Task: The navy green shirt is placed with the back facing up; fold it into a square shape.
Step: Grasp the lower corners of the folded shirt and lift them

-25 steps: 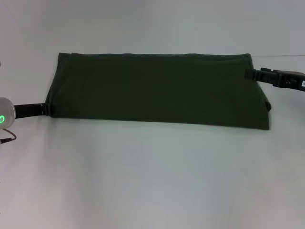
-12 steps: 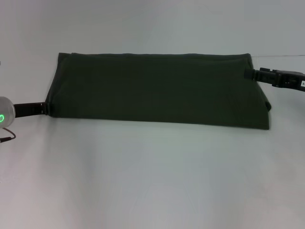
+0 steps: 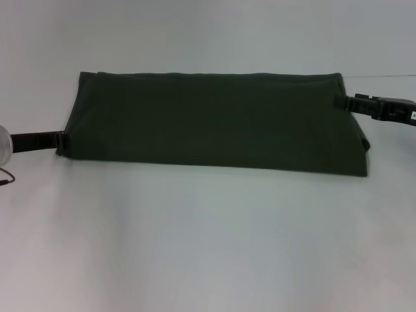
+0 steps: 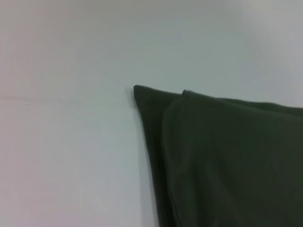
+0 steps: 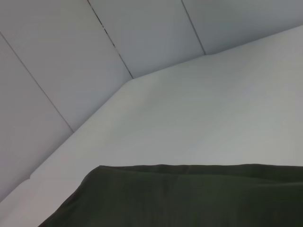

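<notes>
Since the earlier frames the left arm has drawn outward toward the left edge of the head view: its silver wrist housing, previously showing a green indicator ring, is now mostly out of frame, and the lower left corner of the navy green shirt [image 3: 214,123] has been pulled slightly outward and now juts past the left edge. Nearest the robot lies a broad bare stretch of the white table [image 3: 208,247]. Beyond it the shirt lies flat as a long horizontal band across the middle of the table, its near edge straight and a small lump of fabric showing at its lower right corner. The left gripper [image 3: 60,139] sits low at the shirt's lower left corner, its tip touching the fabric edge; whether its fingers are parted or closed on the cloth cannot be told. The right gripper [image 3: 338,102] sits farther back at the shirt's upper right edge, its tip touching the fabric; its finger state likewise cannot be told. The left wrist view shows two stacked layers of the shirt at a corner. The right wrist view shows the shirt's edge, with pale wall panels [image 5: 142,33] behind the table.
</notes>
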